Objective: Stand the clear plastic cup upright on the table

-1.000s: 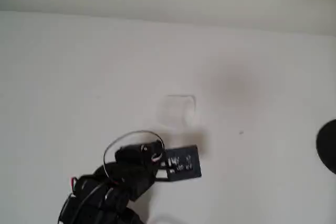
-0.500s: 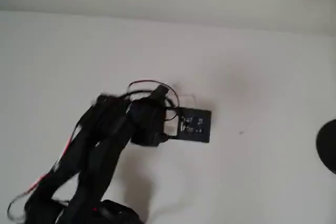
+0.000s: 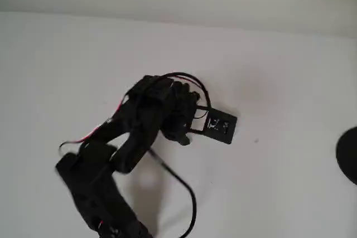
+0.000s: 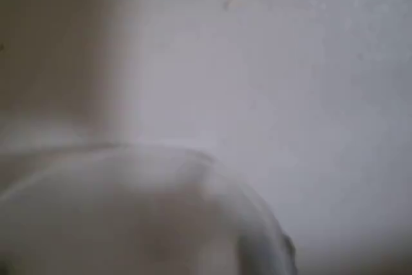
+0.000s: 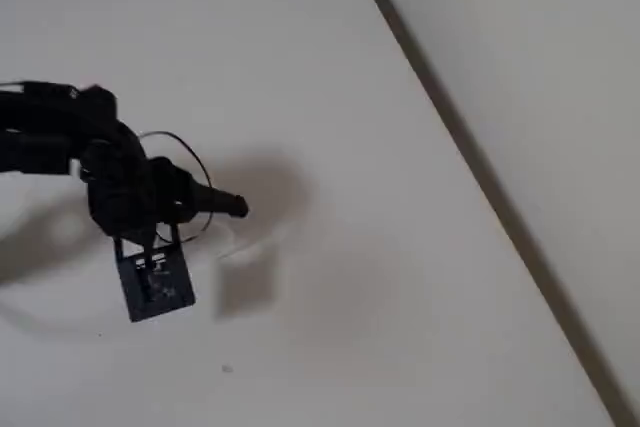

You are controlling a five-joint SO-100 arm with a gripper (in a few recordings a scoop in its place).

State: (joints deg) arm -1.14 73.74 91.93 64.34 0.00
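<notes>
In the wrist view the clear plastic cup [image 4: 141,210] is very close and blurred, its round rim arching across the lower left over the white table [image 4: 290,94]. In the fixed view the cup [image 5: 247,245] is a faint whitish outline just below and to the right of my black gripper [image 5: 228,205], whose tip points right. In the overhead view my gripper [image 3: 178,104] and arm cover the spot where the cup lies, and the black square plate [image 3: 220,126] sticks out to their right. The jaws are hidden, so I cannot tell whether they hold the cup.
A black round object [image 3: 348,154] sits at the right edge of the table [image 3: 279,71] in the overhead view. The table's far edge meets a pale wall [image 5: 520,97]. A loose black cable [image 3: 187,193] trails from the arm.
In the overhead view the arm has reached up from the bottom edge and swung over the cup, which showed as a faint outline before and is now covered.
</notes>
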